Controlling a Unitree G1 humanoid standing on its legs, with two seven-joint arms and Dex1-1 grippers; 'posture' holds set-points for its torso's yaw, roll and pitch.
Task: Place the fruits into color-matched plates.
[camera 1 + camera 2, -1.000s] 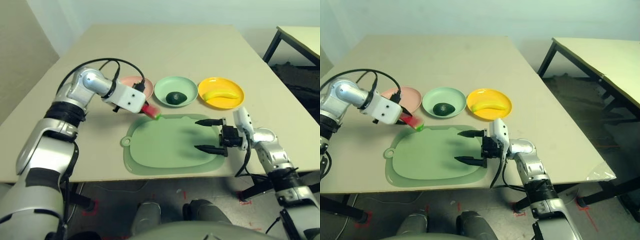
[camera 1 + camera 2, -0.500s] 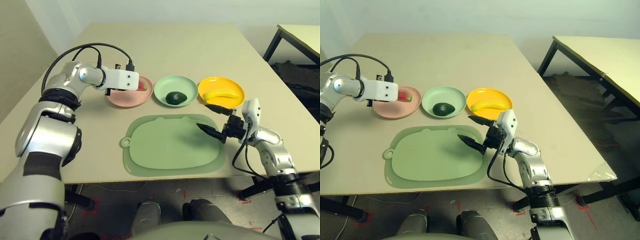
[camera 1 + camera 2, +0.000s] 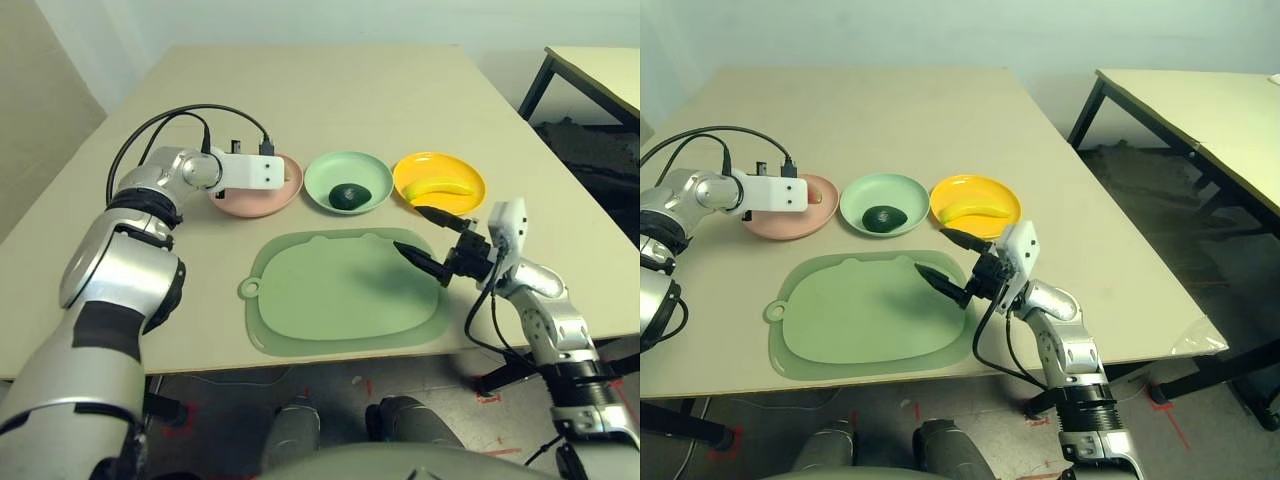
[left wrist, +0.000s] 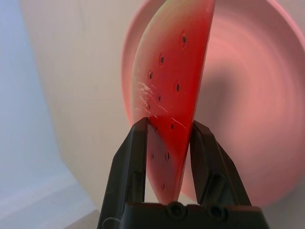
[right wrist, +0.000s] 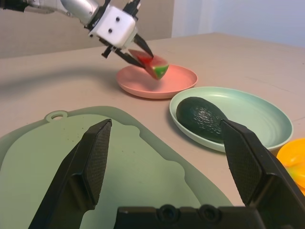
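- We are on the last fruit: our left claw (image 4: 169,123) grips the watermelon wedge (image 4: 167,86) between its two fingers, holding it over the pink plate (image 3: 256,206).
- The avocado (image 3: 349,197) sits in the mint plate (image 3: 348,163), and the banana (image 3: 440,187) lies in the yellow plate (image 3: 410,168), so two matches are made.
- Our right claw (image 3: 407,230) is open and empty, near the green mat (image 3: 340,290) on the surface (image 3: 330,100); we judge it has no part in this step.
- Next, we think, we should lower the wedge well inside the pink rim, part the fingers gently so it doesn't roll, then lift straight away.
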